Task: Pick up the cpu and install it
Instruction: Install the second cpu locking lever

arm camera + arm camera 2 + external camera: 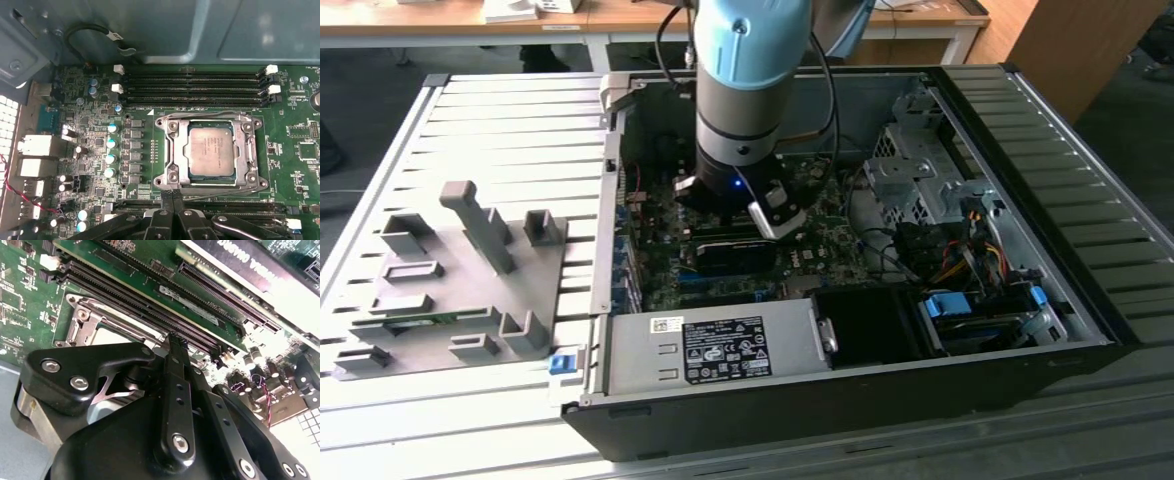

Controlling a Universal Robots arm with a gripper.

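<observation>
We see the gripper [172,197] with its two black fingers pressed together and nothing between them, poised just off the 6 o'clock edge of the socket frame [172,150] in the first wrist view. The cpu [210,150] lies flat inside that frame, its silvery lid showing through the opening; there is fine print on the lid, too small for us to read. The frame's metal edges ring the chip closely on all four sides.

Beyond the frame, at 12 o'clock in the first wrist view, run long dark memory slots [195,87] with white clips at their ends. More slots [150,310] pass close beside the fingertips in the second wrist view, so room there is tight.

In the exterior view the arm [744,100] reaches straight down into the open computer case [1067,200], whose walls stand on every side of it. A grey power supply [707,350] with a label of small unreadable print sits at 6 o'clock of the arm. The case rests on a ribbed worktop [507,130], and a grey tray [454,280] lies at the arm's 9 o'clock, well apart.
</observation>
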